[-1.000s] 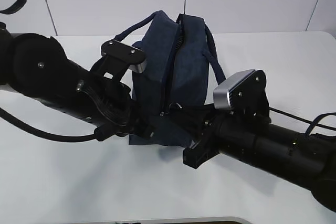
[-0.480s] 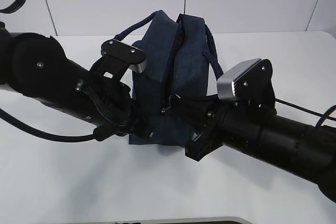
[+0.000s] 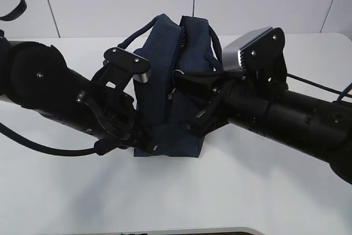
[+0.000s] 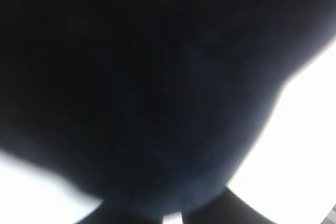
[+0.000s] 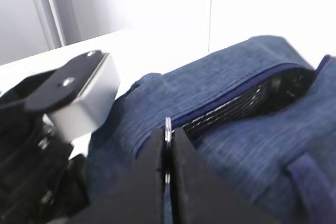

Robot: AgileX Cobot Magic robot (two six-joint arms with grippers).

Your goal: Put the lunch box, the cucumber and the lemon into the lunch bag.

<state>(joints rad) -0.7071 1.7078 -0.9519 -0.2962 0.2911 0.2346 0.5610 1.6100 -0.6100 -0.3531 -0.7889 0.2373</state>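
Bag (image 3: 168,89): navy fabric, upright mid-table (image 3: 264,191), zipper partly open near the top, dark mesh showing inside.

Ring pull (image 5: 168,127): pinched between the closed fingers of the right gripper (image 5: 167,153); sat higher up the bag than a second earlier, the right arm having risen with it.

Left gripper (image 3: 149,146): closed tight against the bag's lower left corner, apparently on fabric; position barely changed. Its wrist view was filled with dark cloth.

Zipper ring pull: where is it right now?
In the right wrist view the zipper ring pull is pinched between the right hand's fingertips, at the closed end of the lunch bag's zipper. In the exterior view it's mid-bag, between both arms.
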